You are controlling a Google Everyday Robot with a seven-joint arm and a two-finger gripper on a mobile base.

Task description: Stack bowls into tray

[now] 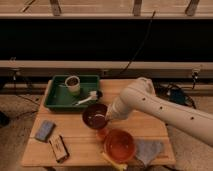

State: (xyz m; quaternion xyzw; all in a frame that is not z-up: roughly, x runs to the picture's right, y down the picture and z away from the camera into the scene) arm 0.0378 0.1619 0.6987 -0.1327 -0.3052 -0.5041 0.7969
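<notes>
The dark maroon bowl [94,116] is in the middle of the wooden table [75,150], just in front of the dark green tray [56,98]. My gripper [106,116] is at the bowl's right rim and shut on it; the bowl looks slightly raised and tilted. The orange bowl [119,145] sits at the table's front right, below my arm. The tray stands at the back left and holds a small white cup [73,84]. A white utensil [87,98] lies across the tray's right edge.
A grey-blue cloth [150,150] lies right of the orange bowl. A blue sponge [44,130] and a tan block with black edges lie at the front left. A small red object [102,133] sits between the bowls. A dark wall with rails runs behind the table.
</notes>
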